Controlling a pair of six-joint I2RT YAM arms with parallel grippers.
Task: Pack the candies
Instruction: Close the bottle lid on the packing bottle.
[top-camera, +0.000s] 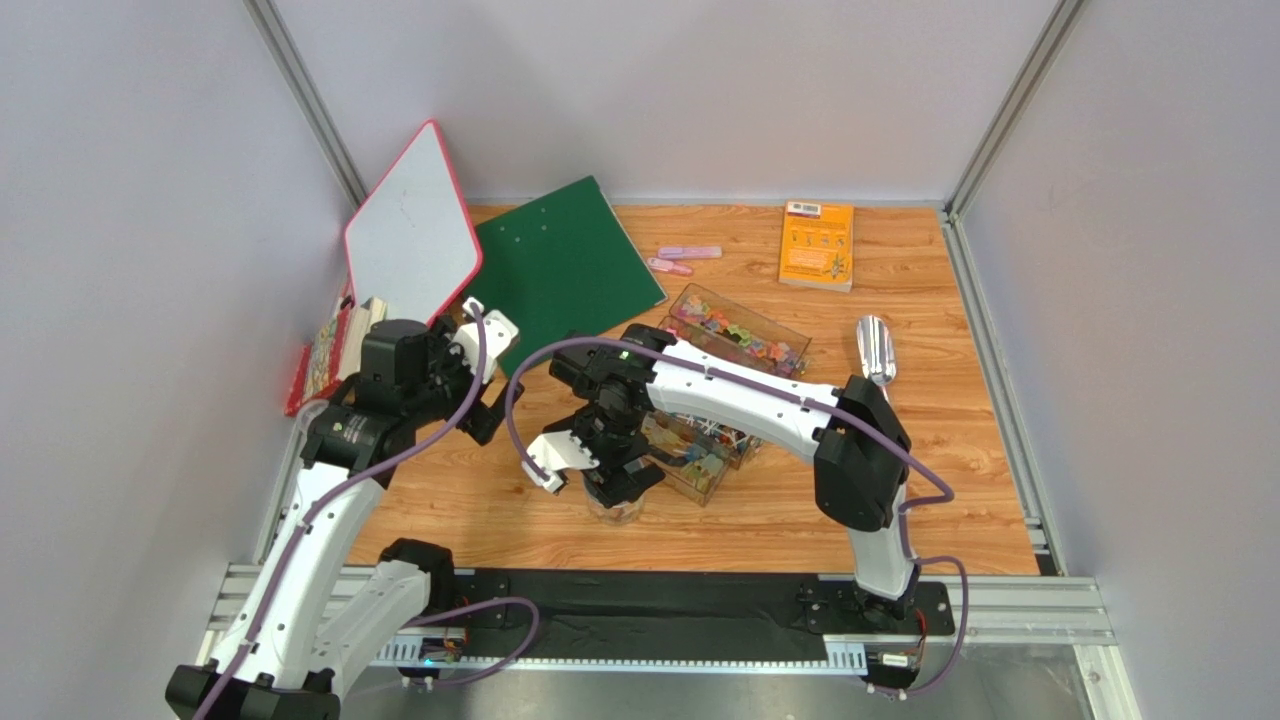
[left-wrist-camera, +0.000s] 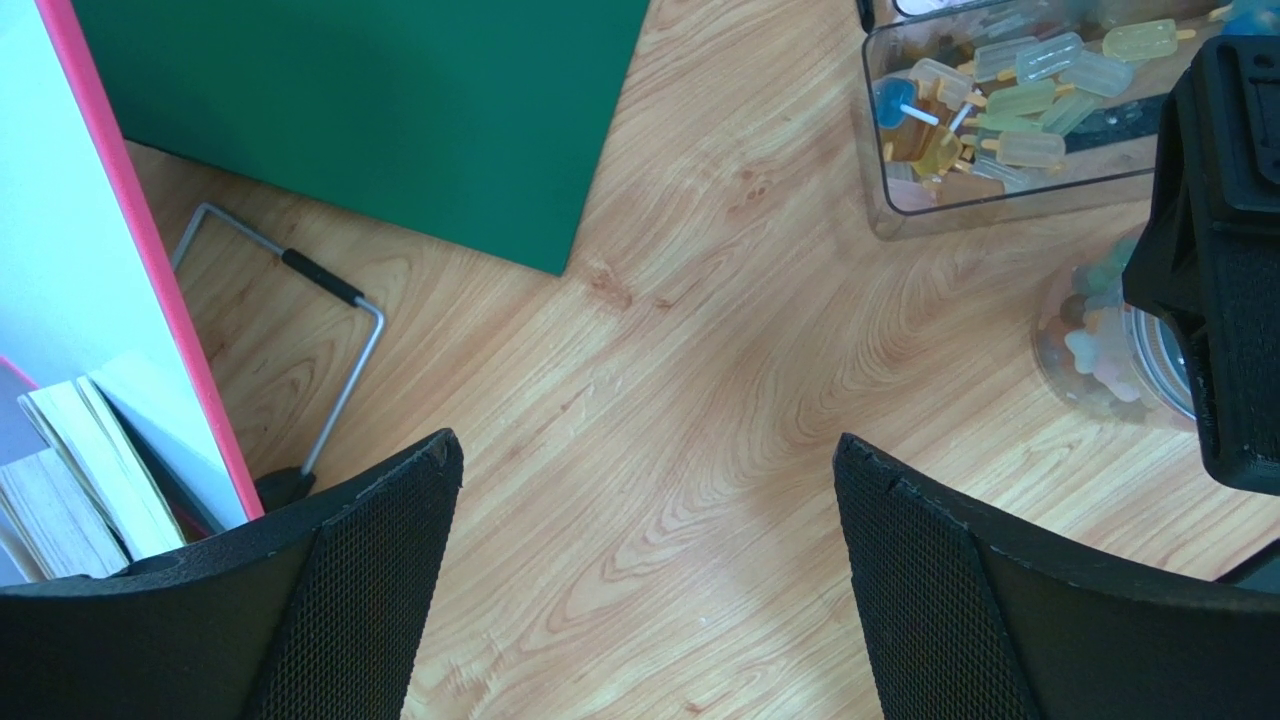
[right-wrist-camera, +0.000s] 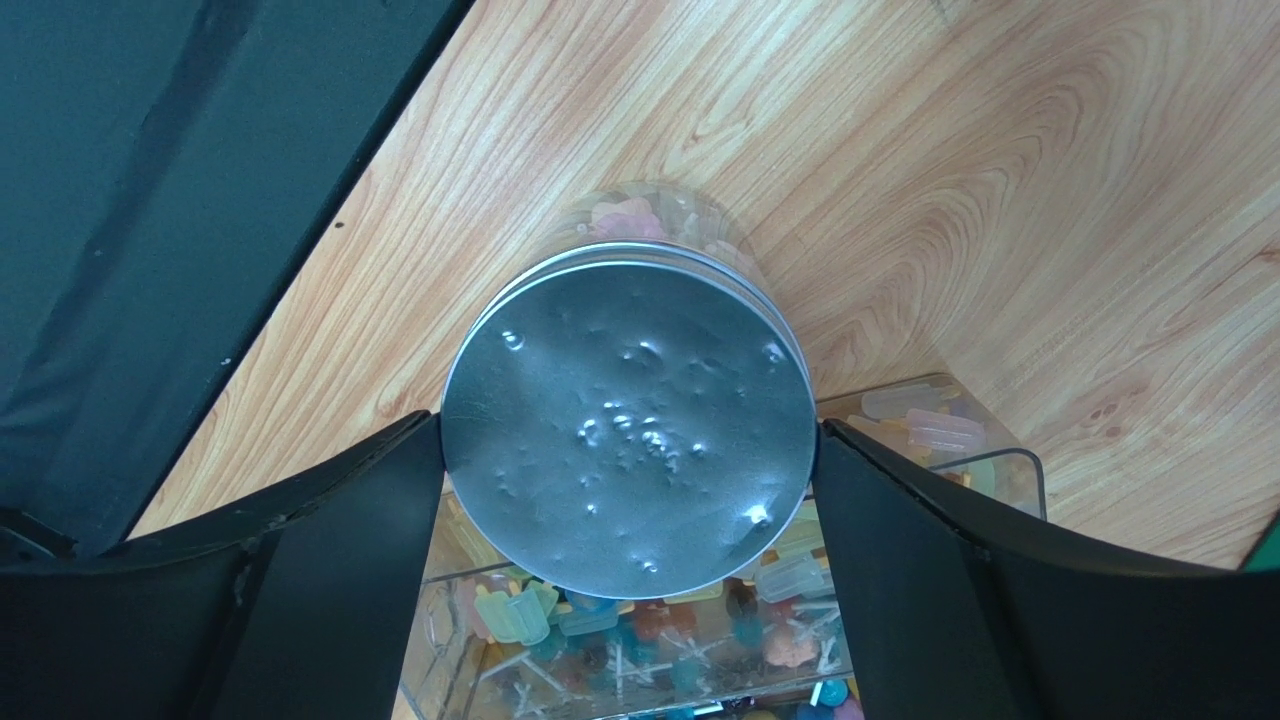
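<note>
Wooden bench, walled on three sides. Dark green board lies flat at the far middle. White panel with red rim leans up at the far left, with a stack of books beside its foot. Left arm is bent over the left side. Left hand hangs above bare wood with its fingers spread wide, holding nothing and touching nothing. Right arm reaches across to the near middle. Right hand is set around the round silver lid of a clear jar, one fingertip by the rim on each side: open wide, not gripping the lid. Orange booklet lies flat at the far right. Three clear boxes: one right of the green board, the other two side by side near the jar on its right. Metal scoop lies on the wood right of the far box, apart from it. Pale pink strips lie between the green board and the booklet. The candies are pastel and bright, some on white sticks. They fill all three boxes, and more show through the jar's wall under the lid. No loose ones can be made out on the wood.
</note>
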